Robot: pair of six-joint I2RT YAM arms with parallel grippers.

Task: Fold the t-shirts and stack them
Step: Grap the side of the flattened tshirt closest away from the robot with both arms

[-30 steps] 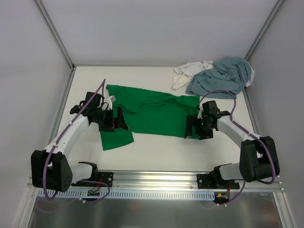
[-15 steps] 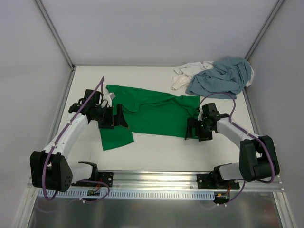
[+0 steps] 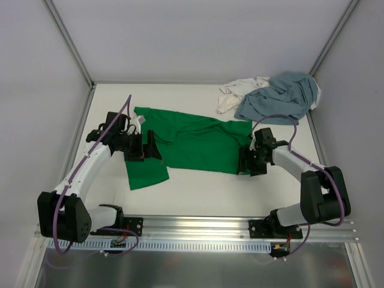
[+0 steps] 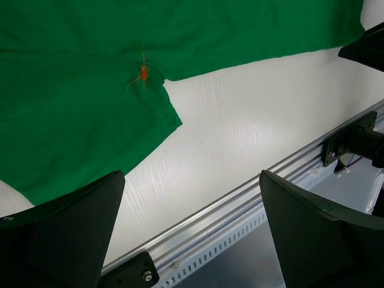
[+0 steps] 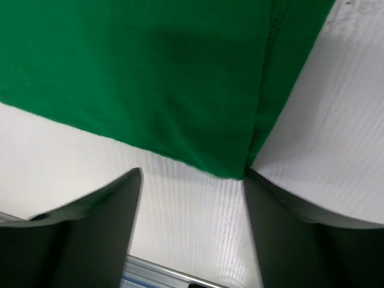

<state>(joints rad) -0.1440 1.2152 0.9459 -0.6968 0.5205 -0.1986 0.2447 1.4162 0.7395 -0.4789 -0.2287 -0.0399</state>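
Note:
The bright green t-shirt (image 3: 192,143) lies spread flat mid-table, one sleeve (image 3: 147,174) pointing toward the near edge. My left gripper (image 3: 150,147) hovers over its left side, jaws wide open and empty (image 4: 192,234); below it are green cloth (image 4: 90,90) and an orange thread (image 4: 144,73). My right gripper (image 3: 245,162) is low at the shirt's near right corner (image 5: 234,171). Its jaws (image 5: 192,210) stand apart over bare table, and the right fingertip (image 5: 258,180) touches that corner. The grey-blue t-shirt (image 3: 281,96) and white t-shirt (image 3: 239,93) lie crumpled at the back right.
An aluminium rail (image 3: 198,225) runs along the near edge, also in the left wrist view as the rail (image 4: 240,204). White walls and metal posts (image 3: 69,42) close the table in on the left, back and right.
My right gripper has moved slightly down onto the shirt's near right corner, and its jaws have narrowed somewhat. The left gripper has drifted slightly toward the back, still wide open.

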